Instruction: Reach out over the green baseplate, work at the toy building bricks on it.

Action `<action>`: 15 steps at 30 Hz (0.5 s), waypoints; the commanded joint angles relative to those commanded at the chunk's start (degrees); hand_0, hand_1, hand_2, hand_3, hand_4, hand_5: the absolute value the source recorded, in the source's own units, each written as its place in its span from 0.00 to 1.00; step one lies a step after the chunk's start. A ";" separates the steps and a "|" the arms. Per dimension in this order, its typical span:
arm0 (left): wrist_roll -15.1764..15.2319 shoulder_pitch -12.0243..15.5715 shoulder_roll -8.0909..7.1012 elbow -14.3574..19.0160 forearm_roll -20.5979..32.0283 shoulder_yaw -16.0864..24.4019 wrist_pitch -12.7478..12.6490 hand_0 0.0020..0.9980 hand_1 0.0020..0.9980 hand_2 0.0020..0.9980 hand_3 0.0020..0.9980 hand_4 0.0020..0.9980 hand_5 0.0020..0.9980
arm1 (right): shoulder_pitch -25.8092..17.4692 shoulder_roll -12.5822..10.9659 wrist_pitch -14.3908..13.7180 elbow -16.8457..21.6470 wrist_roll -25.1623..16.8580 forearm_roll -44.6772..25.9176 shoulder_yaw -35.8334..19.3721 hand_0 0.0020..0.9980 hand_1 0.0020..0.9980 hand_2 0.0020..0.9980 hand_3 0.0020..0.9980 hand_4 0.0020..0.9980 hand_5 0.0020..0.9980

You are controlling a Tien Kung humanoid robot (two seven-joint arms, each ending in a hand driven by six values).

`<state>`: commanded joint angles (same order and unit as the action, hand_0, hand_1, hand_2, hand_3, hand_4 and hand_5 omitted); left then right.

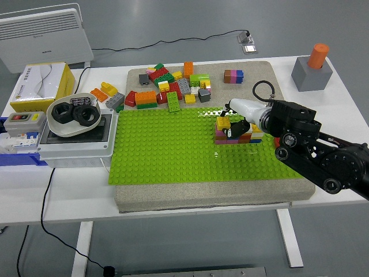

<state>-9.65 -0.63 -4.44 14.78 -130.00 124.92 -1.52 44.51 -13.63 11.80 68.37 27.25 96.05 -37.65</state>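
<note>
Evidently, the right hand (237, 123) rested against the small multicoloured brick stack (230, 134) on the right part of the green studded baseplate (167, 150); whether its fingers gripped could not be determined. The stack lay directly beneath it. No left hand appeared.

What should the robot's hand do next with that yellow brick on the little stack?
Probably press gently straight down. The right hand is at the yellow brick, which sits on top of the small brick stack on the green baseplate. Whether the brick is fully seated cannot be told, so a small push seems the safest step before letting go.
</note>
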 joint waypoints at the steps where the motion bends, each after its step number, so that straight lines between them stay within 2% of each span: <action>1: -0.01 0.00 0.00 0.00 0.00 -0.01 0.00 0.79 0.73 0.64 0.45 0.65 0.41 | -0.02 0.00 -0.03 -0.04 -0.02 -0.04 -0.01 0.89 0.87 0.87 0.67 0.61 0.13; 15: -0.04 0.09 0.08 -0.01 0.00 -0.12 0.00 0.79 0.73 0.64 0.45 0.65 0.41 | -0.16 0.02 -0.19 -0.17 -0.14 -0.19 -0.12 0.89 0.87 0.87 0.68 0.62 0.13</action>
<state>-9.69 -0.54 -4.37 14.78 -130.00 124.80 -1.52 44.35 -13.61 11.61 68.20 27.11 95.86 -37.78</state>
